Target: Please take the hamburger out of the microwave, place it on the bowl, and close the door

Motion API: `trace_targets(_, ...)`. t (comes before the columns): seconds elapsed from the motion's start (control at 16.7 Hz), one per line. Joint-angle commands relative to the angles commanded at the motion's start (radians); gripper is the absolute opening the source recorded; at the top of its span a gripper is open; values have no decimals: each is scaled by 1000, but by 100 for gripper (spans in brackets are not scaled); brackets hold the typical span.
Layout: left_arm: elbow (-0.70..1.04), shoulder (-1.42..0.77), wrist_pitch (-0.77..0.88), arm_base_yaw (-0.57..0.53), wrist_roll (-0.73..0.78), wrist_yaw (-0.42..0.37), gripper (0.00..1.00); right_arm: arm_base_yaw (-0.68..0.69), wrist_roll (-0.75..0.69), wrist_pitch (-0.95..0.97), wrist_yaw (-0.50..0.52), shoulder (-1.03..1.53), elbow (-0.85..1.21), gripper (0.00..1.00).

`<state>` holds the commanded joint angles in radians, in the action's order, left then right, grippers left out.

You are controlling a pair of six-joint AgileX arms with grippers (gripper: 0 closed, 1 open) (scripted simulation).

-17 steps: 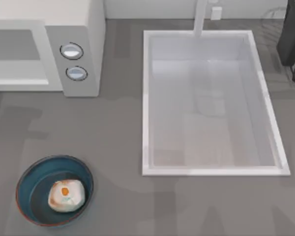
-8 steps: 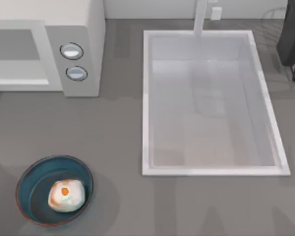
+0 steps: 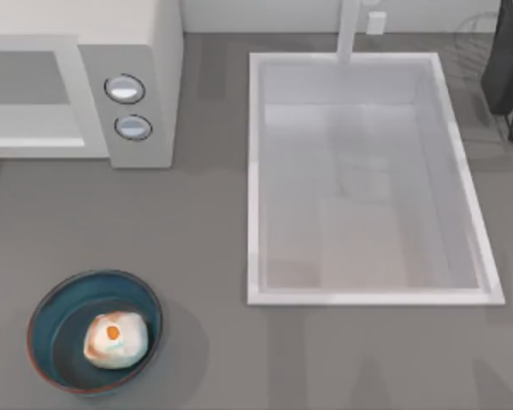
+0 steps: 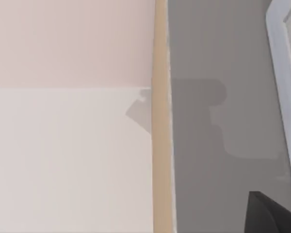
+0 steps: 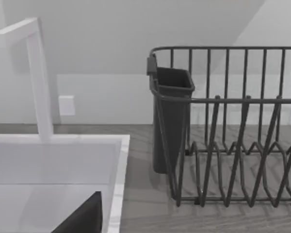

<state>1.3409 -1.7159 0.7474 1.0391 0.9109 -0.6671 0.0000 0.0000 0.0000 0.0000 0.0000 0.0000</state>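
Dark shape at bench's (image 3: 205, 231) left edge a second earlier was gone. Hamburger (image 3: 114, 339) sat in bowl (image 3: 47, 312), near left. Farther: microwave (image 3: 150, 51), door (image 3: 30, 141) open; sink (image 3: 255, 171), dish rack (image 5: 233, 136). Tool state: cannot tell.

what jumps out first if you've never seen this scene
The big white sink takes up the table's middle and right. Next, the blue bowl at the front left, with the hamburger lying inside it. The white microwave with two round dials stands at the back left, its door open.
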Motion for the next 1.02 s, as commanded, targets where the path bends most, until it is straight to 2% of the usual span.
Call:
trace_targets(0.36, -14, 3, -17, -9, -7, -6, 0, 0, 0, 0, 0, 0, 0, 100)
trace_targets(0.78, -210, -95, -319, -1, 2, -3, 0, 0, 0, 0, 0, 0, 0, 100)
trace_targets(1.02, -266, -125, -388, 3, 5, -2, 0, 0, 0, 0, 0, 0, 0, 100)
